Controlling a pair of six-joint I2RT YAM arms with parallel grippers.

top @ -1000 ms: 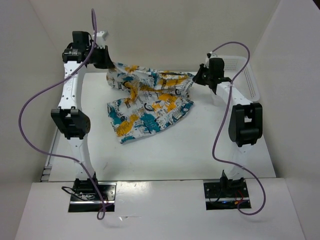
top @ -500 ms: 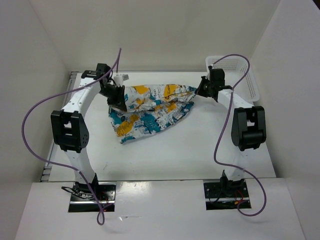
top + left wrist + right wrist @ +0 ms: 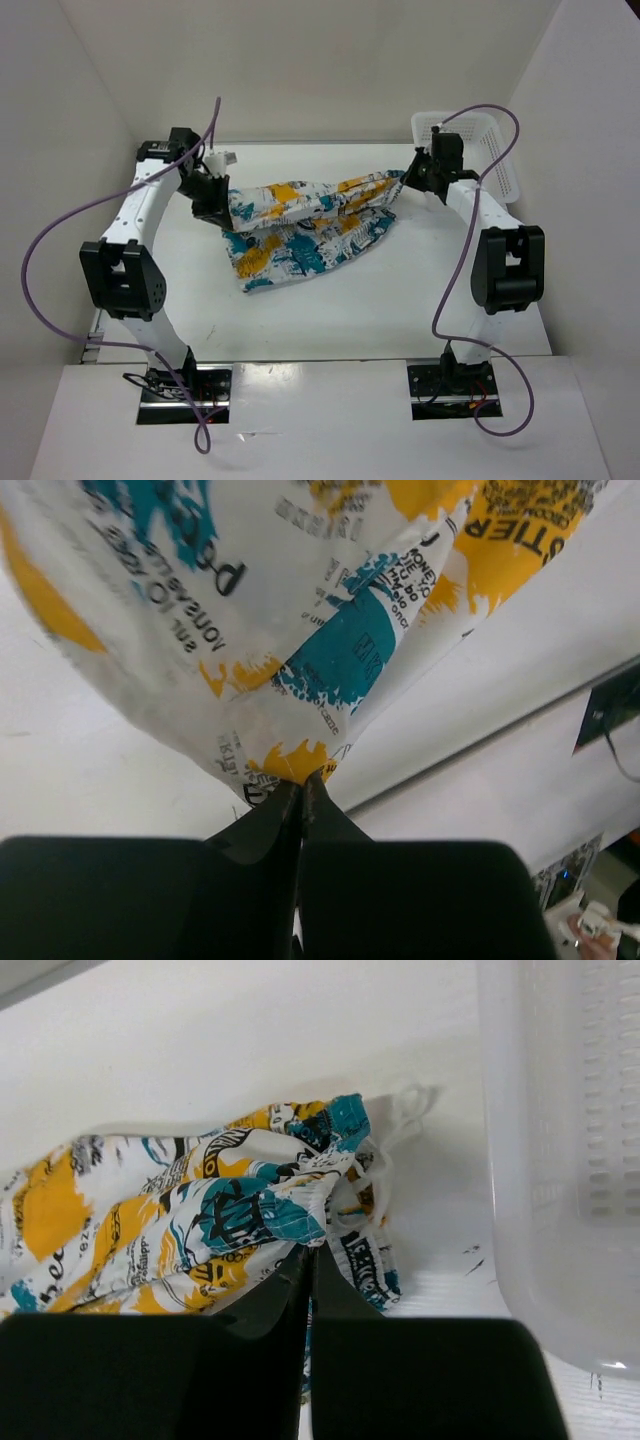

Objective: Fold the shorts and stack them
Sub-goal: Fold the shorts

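The shorts, white with teal, orange-yellow and black print, hang stretched between my two grippers above the table's middle, the lower part draping onto the table at the front left. My left gripper is shut on their left edge; in the left wrist view its closed jaws pinch an orange-printed fold of the shorts. My right gripper is shut on their right, waistband end; in the right wrist view its jaws clamp the gathered shorts.
A white plastic mesh basket stands at the back right, close beside the right gripper; it also shows in the right wrist view. White walls enclose the table on the left, back and right. Purple cables loop from both arms.
Both grippers have lowered and pulled apart, stretching the shorts taut between them. The left gripper came down and forward from the back left corner; the right gripper shifted slightly right.
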